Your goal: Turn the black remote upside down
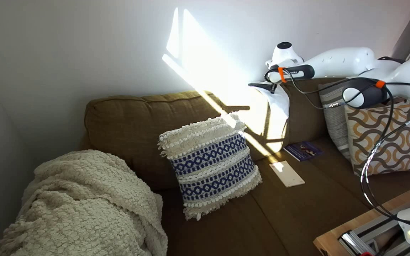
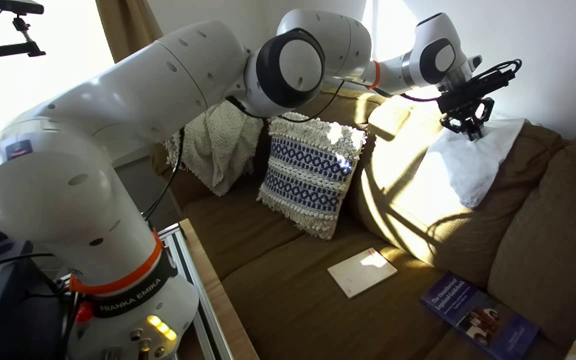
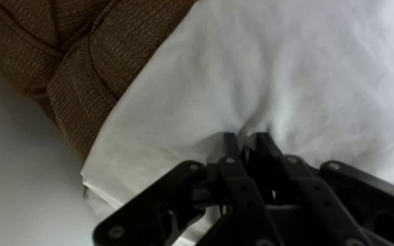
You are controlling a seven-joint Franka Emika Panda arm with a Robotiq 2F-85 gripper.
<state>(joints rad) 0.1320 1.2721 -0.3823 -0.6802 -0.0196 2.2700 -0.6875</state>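
I cannot make out the black remote in any view; it is hidden or out of view. My gripper (image 1: 273, 88) is at the top of the sofa's back, over a white cloth (image 1: 280, 104) draped there. In an exterior view the gripper (image 2: 474, 134) points down onto the cloth (image 2: 475, 167). In the wrist view the fingertips (image 3: 247, 138) are close together, with a raised fold of the white cloth (image 3: 183, 102) between them. The cloth lies over the brown back cushion, and its lower part hangs down the front.
On the seat lie a purple book (image 1: 303, 151) and a pale tan flat rectangle (image 1: 287, 174). A blue-and-white fringed cushion (image 1: 214, 167) leans on the sofa's back. A cream blanket (image 1: 87, 202) covers the sofa's end. Patterned cushions (image 1: 383, 138) stand under the arm. The wall is close behind.
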